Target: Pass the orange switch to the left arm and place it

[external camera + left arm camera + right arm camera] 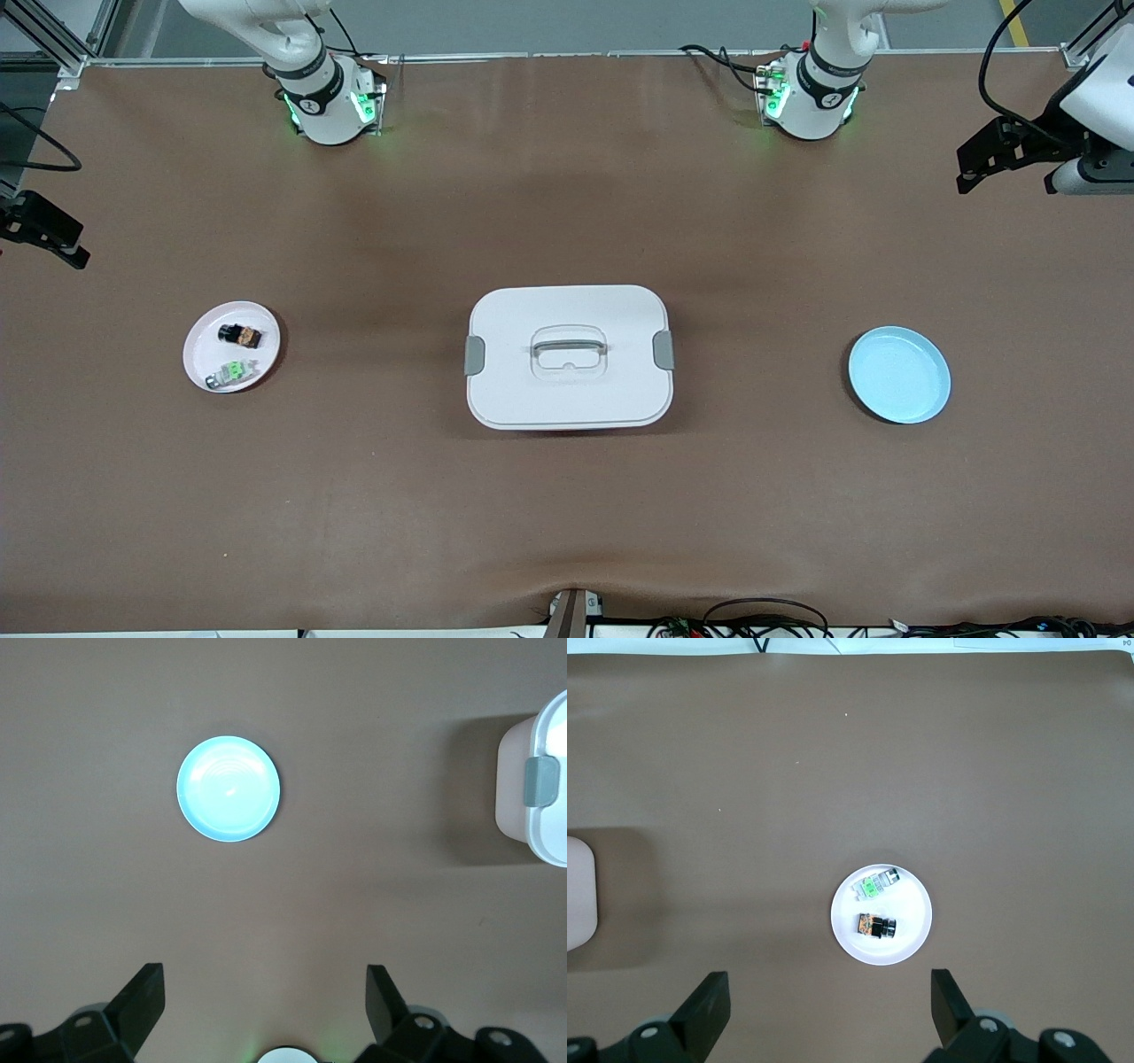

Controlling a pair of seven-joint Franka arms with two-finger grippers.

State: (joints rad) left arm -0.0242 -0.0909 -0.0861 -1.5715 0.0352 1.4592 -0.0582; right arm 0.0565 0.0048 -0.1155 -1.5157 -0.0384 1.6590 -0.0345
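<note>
The box [568,356] sits mid-table between 2 plates [231,346], bare cloth [567,514] all round it.

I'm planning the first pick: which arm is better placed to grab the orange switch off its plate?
The right arm, probably. The orange switch lies on the white plate at its end of the table, and the open right gripper looks down on it. The box separates it from the left gripper.

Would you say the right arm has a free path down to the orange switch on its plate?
Probably yes: the right gripper is open above the table, the orange switch lies uncovered on the white plate, and the box sits well aside.
</note>
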